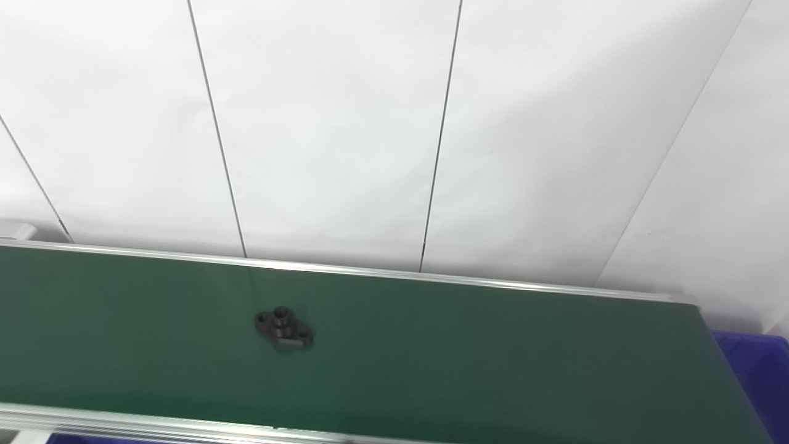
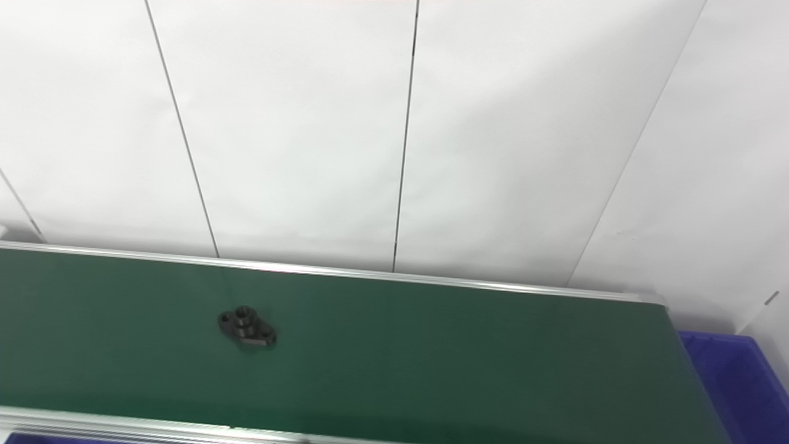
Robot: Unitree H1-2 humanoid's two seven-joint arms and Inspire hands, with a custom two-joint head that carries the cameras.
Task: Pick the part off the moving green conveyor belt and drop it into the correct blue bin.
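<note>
A small black flanged part (image 1: 283, 328) with a raised hub and bolt holes lies flat on the green conveyor belt (image 1: 462, 357), left of the belt's middle; it also shows in the right eye view (image 2: 246, 328). A blue bin (image 1: 761, 376) sits past the belt's right end, only partly in view, and shows more in the right eye view (image 2: 739, 382). Neither hand is in view.
Silver aluminium rails run along the belt's far edge (image 1: 394, 272) and near edge (image 1: 154, 424). A white panelled wall (image 1: 394, 123) stands behind the belt. A strip of blue (image 1: 74, 439) shows below the near rail at the bottom left.
</note>
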